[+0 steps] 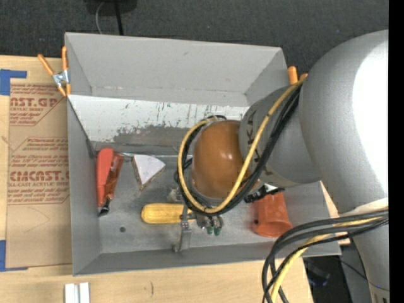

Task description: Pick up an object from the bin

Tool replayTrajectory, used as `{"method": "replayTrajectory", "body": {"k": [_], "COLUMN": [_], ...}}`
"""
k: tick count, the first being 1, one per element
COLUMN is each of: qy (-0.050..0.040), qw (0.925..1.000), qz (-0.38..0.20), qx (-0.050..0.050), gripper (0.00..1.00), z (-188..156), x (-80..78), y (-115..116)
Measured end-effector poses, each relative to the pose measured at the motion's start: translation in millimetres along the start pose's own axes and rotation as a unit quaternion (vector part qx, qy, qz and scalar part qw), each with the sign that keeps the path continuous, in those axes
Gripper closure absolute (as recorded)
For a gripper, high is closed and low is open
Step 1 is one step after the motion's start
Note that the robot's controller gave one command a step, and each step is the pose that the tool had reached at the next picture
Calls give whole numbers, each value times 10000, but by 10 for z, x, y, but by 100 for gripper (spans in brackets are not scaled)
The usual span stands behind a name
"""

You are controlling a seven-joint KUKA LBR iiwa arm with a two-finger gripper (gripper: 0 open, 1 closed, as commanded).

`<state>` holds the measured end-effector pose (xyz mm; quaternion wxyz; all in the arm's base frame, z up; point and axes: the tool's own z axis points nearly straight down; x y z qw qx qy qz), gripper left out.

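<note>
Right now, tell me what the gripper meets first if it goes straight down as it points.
Probably the right end of the yellow oblong thing, lying beside the gripper near the bin's front wall. Depth is unclear, so it may touch bare bin floor past it.

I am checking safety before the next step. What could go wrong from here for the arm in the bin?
The gripper is at one end of the yellow oblong thing, off its middle, so a grasp there may tip or slip. The orange cup-like thing lies close beside the arm and could be knocked when the arm moves.
</note>
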<state>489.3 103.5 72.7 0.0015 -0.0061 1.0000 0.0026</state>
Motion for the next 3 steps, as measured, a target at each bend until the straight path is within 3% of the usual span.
{"method": "replayTrajectory", "body": {"k": [1, 2, 3], "qy": [1, 1, -7], "qw": [10000, 10000, 9997], "qz": [0, 0, 235], "qx": [0, 0, -9], "gripper": [100, 100, 100], "z": [1, 1, -1434], "x": [0, 0, 1], "y": [-1, -1, 86]}}
